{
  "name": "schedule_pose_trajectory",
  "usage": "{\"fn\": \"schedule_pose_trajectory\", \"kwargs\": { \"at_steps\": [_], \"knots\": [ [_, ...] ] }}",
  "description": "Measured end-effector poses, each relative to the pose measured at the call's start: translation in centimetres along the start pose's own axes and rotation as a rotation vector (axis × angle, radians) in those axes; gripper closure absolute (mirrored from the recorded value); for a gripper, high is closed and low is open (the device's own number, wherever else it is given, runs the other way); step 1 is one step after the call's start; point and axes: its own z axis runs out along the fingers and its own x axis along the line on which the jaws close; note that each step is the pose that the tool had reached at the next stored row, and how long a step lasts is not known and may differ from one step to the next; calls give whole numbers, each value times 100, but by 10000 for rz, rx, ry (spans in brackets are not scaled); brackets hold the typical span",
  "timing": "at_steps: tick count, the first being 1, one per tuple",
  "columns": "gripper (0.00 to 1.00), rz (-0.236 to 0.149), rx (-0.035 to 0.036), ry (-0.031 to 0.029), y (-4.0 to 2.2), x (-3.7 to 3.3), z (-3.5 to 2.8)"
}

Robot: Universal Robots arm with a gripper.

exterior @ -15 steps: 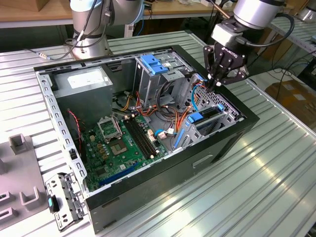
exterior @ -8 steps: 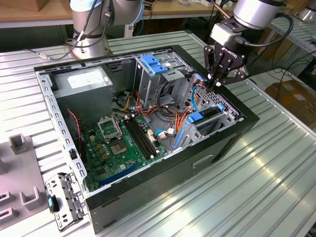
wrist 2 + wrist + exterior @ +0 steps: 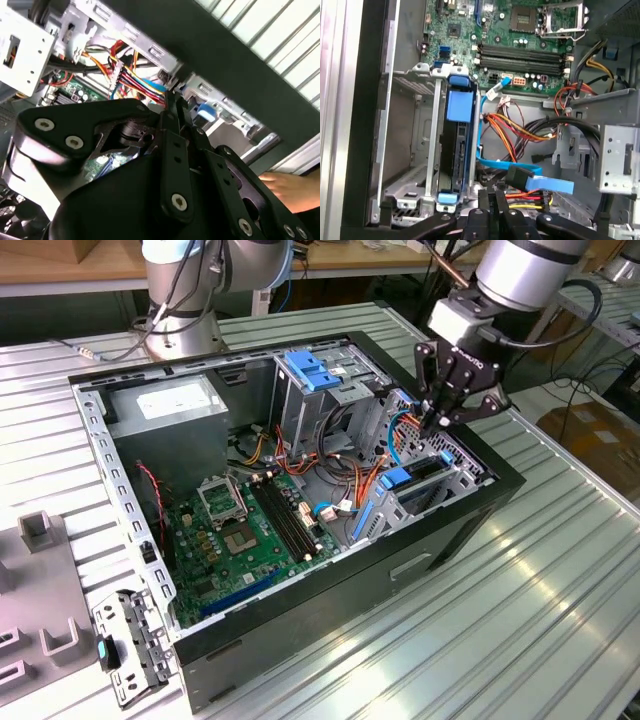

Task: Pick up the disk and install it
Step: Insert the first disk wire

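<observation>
Blue-framed, one disk (image 3: 456, 150) stood on edge in its bay; I saw one gripper (image 3: 440, 420), fingers (image 3: 487, 200) clenched on some cables, just beside it.

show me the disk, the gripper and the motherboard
disk (image 3: 456, 155): first wrist view, its dark edge between the blue frame ends, standing in the bay.
gripper (image 3: 440, 420): exterior view, between its fingertips, above the bay.
motherboard (image 3: 240, 540): exterior view, green board centre.
</observation>
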Motion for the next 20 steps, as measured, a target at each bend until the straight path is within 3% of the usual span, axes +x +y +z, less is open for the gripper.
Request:
{"fn": "schedule_pose_trajectory", "kwargs": {
  "at_steps": [1, 3, 7, 8, 9, 10, 11, 15, 18, 20],
  "knots": [
    [84, 0, 23, 1, 42, -1, 2],
    [84, -1, 43, 4, 57, 17, 2],
    [84, 1, 93, 8, 92, 154, 10],
    [84, -1, 203, 15, 106, 158, 16],
    [84, -3, 375, 33, 128, 158, 17],
    [84, -5, 502, 43, 149, 156, 19],
    [84, -6, 587, 49, 182, 156, 23],
    [84, 56, 595, 52, 204, 173, 42],
    [84, 363, 597, 59, 209, 177, 63],
    [84, 364, 622, 57, 256, 206, 66]
  ]
}}
